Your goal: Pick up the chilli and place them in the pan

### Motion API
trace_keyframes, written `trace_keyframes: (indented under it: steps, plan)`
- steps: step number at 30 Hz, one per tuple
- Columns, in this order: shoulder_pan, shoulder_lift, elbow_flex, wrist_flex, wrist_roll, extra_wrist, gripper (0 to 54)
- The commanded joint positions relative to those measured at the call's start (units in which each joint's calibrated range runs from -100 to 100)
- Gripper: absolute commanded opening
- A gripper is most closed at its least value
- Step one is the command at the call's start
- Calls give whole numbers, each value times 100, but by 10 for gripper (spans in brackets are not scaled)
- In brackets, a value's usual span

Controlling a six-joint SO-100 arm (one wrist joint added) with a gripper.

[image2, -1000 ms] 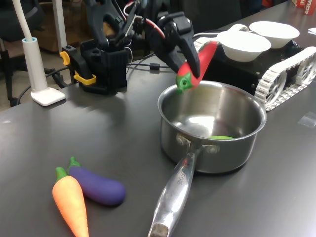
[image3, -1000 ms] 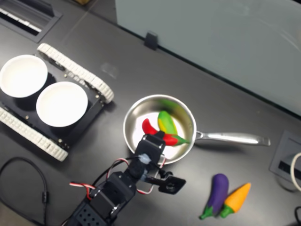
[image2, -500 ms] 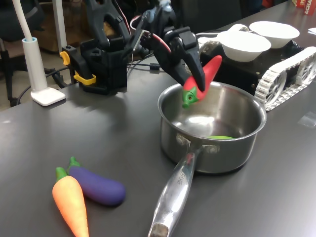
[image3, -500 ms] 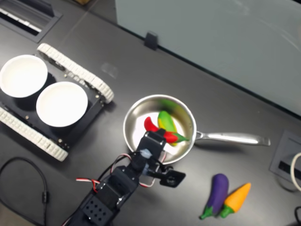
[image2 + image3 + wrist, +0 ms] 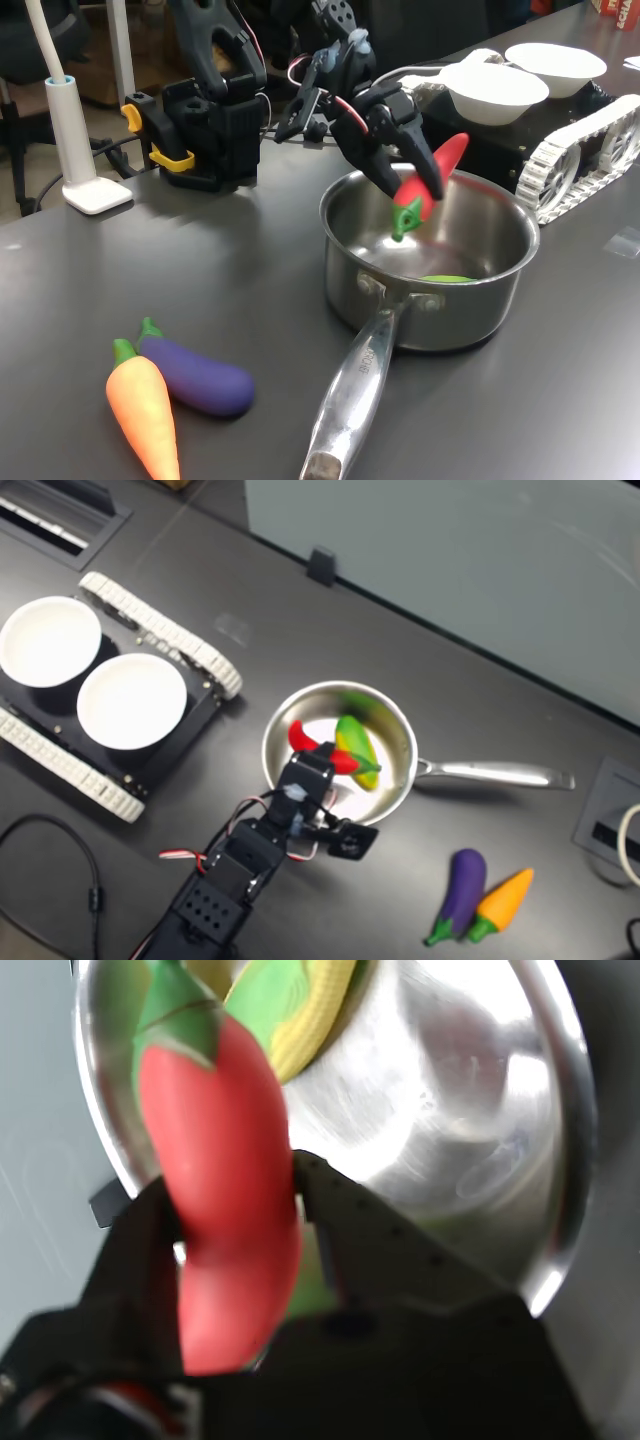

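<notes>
The gripper (image 5: 418, 192) is clamped on the chilli (image 5: 430, 186), its black fingers (image 5: 375, 1250) pressed against the red body on both sides in the wrist view. The chilli is held in the air above the open mouth of the pan (image 5: 480, 300), tilted with its green stem end pointing down into the pan and its red tip raised toward the far right in the first exterior view. It touches neither the rim nor the floor of the pan.

A yellow-green toy vegetable (image 5: 355, 745) lies on the floor of the pan. The pan's handle (image 5: 350, 400) points toward the near edge of the table (image 5: 120, 270) in the first exterior view.

At the near left in the first exterior view, the carrot (image 5: 145, 410) and the eggplant (image 5: 195, 375) lie touching side by side. Two white bowls (image 5: 495, 90) sit on a tracked base at the far right.
</notes>
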State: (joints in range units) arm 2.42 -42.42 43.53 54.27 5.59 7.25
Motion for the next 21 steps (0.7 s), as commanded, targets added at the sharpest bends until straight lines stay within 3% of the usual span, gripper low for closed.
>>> trace_keyframes:
  steps: [1, 11, 21]
  plan:
    - [-173, -359, -377, 95, 29, 98, 246]
    - [-494, -958, -659, 846, -49, 73, 308]
    - [-276, -1936, -941, 1443, -127, 81, 298]
